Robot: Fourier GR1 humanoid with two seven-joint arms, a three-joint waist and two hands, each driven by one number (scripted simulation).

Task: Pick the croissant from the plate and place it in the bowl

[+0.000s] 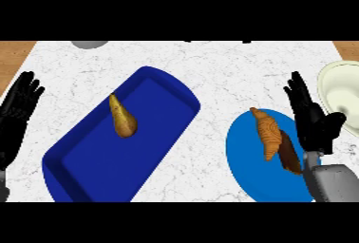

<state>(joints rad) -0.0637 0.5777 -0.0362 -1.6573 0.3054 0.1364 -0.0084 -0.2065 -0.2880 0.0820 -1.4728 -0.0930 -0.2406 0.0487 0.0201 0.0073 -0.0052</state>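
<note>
Lying on the one blue plate [245, 163], the single croissant [268, 133] is in the right part of the desk [231, 66], towards its near edge. Its long axis runs from the far edge to the near edge, only a little tilted. The thinner tip points to the far edge and slightly to the left. Just beside it on the same plate, on the near right side, there is one darker brown long piece [289, 156]; what it is I cannot tell.

There is one cream bowl [328, 78] at the right edge of the desk, partly cut off by the view, and nothing shows in the part that is seen. One dark blue tray [105, 166] lies diagonally in the middle and left part, with one brown pear-like fruit [123, 118] on it. One grey round thing [89, 44] shows partly at the far edge.

Two hands are seen. The right hand [319, 126] is over the right rim of the plate, between croissant and bowl, with fingers straight towards the far edge, holding nothing; a strip of blue separates it from the croissant. The left hand [17, 107] rests at the left edge, fingers spread, also holding nothing.
</note>
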